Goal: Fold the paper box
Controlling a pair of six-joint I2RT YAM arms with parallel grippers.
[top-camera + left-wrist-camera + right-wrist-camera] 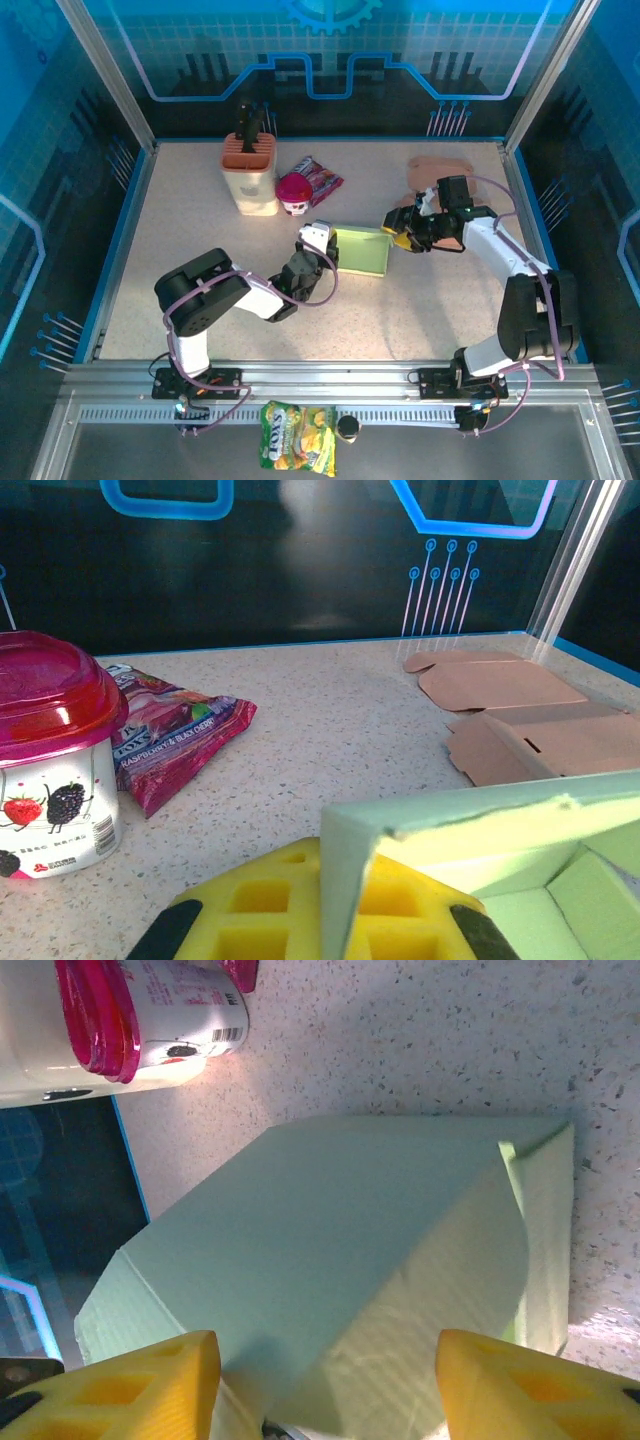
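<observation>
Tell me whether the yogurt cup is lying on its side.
No, the yogurt cup stands upright, pink lid on top, beside the snack packet.

I count one pale green paper box [362, 250], one flat brown cardboard blank [500, 683], one pink-lidded white yogurt cup [293, 193], one purple foil snack packet [320, 178], one cream utensil holder [250, 175] and one yellow candy bag [297, 437].

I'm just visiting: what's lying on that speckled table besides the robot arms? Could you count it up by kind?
Green paper box: 1
Flat brown cardboard piece: 1, as far as I can tell
Yogurt cup: 1
Snack packet: 1
Beige holder: 1
Total: 5
</observation>
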